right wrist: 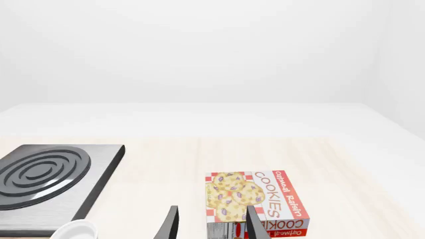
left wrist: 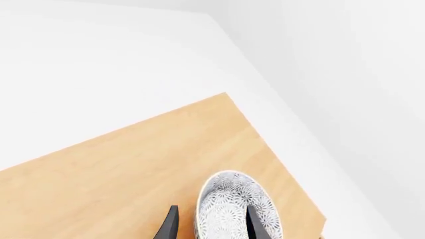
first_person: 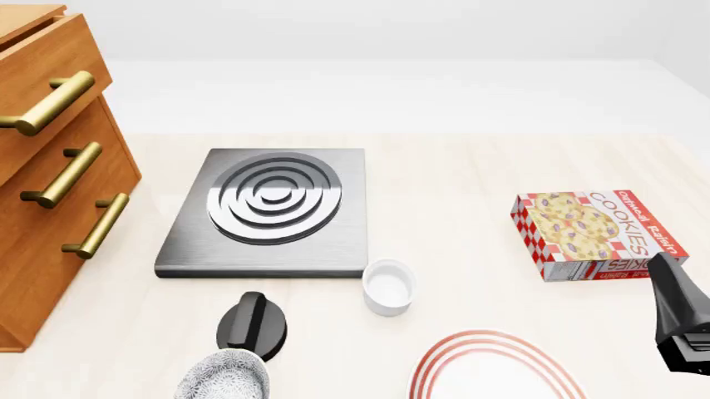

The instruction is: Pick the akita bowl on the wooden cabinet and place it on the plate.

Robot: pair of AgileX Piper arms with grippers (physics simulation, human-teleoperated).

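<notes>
The akita bowl (left wrist: 234,205) sits on top of the wooden cabinet (left wrist: 133,169), close to one corner of that top, as the left wrist view shows. The left gripper (left wrist: 214,224) is at the bowl with its two dark fingers spread: one finger (left wrist: 256,224) lies over the speckled inside, the other stands outside the wall, so the rim is between them. Whether the fingers already press on the wall cannot be told.

In the front view the cabinet (first_person: 56,183) fills the left edge, its drawer fronts and brass handles facing right. At the near edge lies a second speckled bowl (first_person: 225,376), with a dark rounded object just behind it. To its right, also at the near edge, is the plate (first_person: 500,370) with red rings, partly cut off. A small white ramekin (first_person: 388,287) stands between the plate and the grey stove plate (first_person: 268,212) farther back. A cookie box (first_person: 588,235) lies on the right. The right gripper (right wrist: 211,225) hangs near the box, fingers apart, holding nothing.
</notes>
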